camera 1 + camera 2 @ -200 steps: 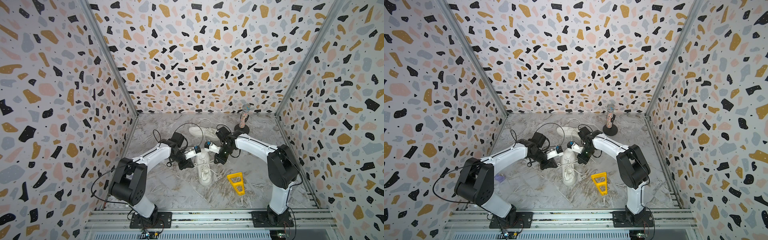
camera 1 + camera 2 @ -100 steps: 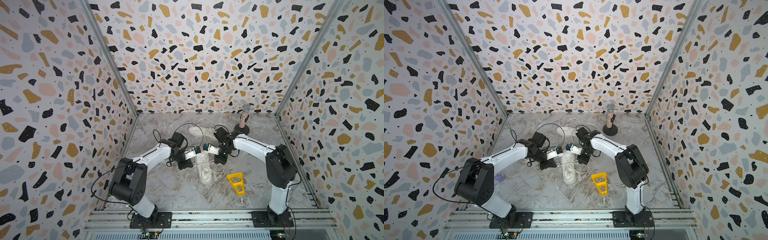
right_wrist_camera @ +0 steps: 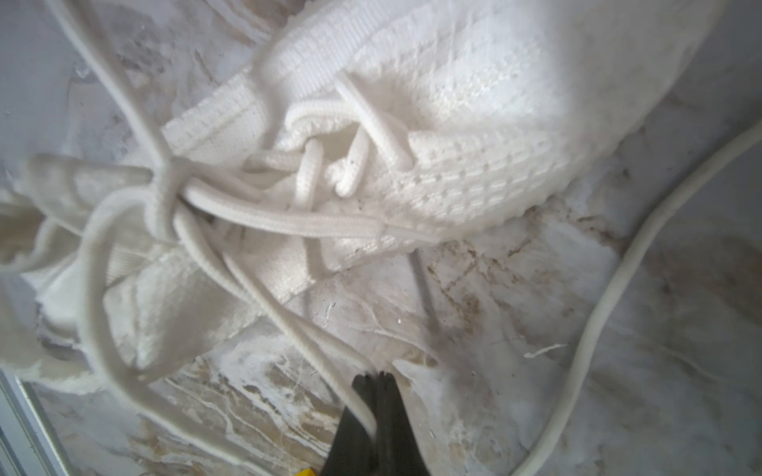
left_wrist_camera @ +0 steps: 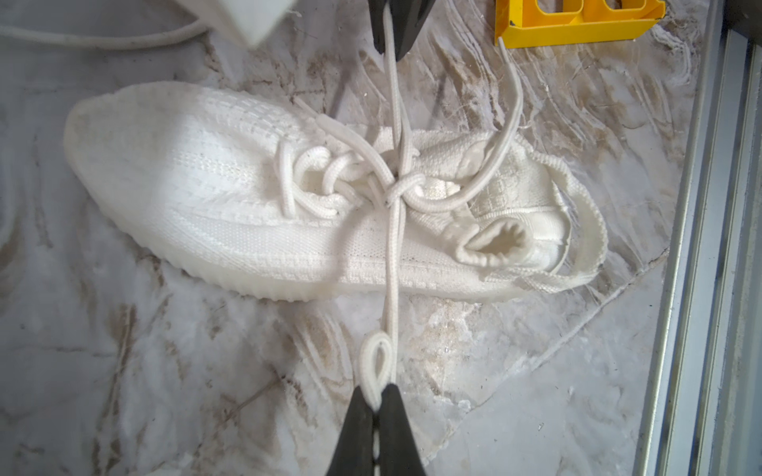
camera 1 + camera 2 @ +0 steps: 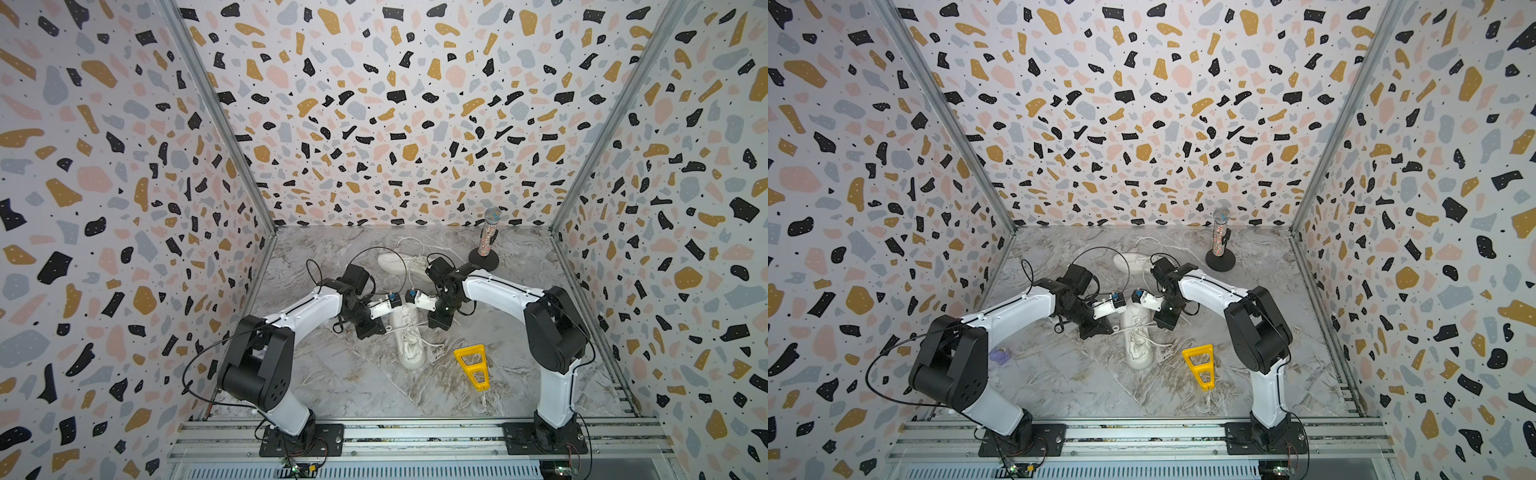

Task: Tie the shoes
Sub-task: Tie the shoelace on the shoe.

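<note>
— Why do the left gripper (image 4: 376, 402) and right gripper (image 3: 373, 383) each pinch a lace (image 4: 393, 255)?
— Pulling opposite ways likely tightens the knot (image 4: 406, 187) on the shoe (image 5: 411, 353), centre frame in a top view.

The shoe (image 5: 409, 345) in the middle of a top view is all white, and so is its lace (image 4: 391, 263). The floor (image 5: 340, 386) is grey and white like marble, with brown streaks. The walls (image 5: 374, 124) are white with black, gold, pink and grey blobs. The triangle piece (image 5: 468, 352) beside the shoe is yellow.
</note>
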